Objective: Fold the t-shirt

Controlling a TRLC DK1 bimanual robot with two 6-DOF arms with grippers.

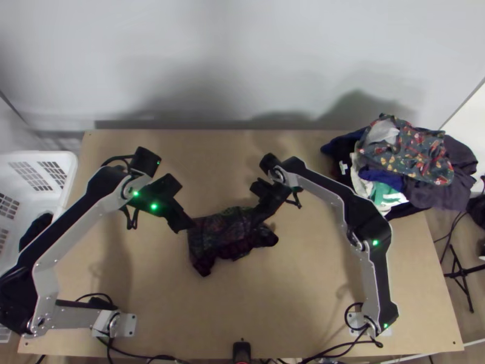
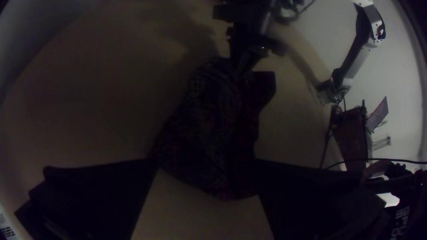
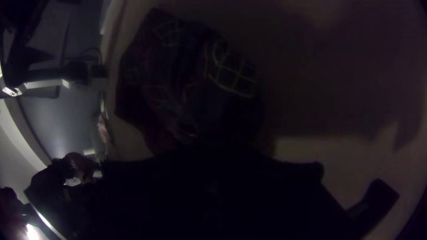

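The dark patterned t-shirt (image 1: 218,238) lies bunched on the wooden surface (image 1: 303,291), just below the top view's centre; the left pincer (image 1: 184,224) is open at its left edge — the right pincer (image 1: 257,219) is closed, gripping its upper right part.

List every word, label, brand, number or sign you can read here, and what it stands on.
Black item, left wrist view's edge: pale print, too blurred to quote surely.
Dark cloth in the clothes pile: white mark, too small to read.
Dark patterned t-shirt: no readable words.
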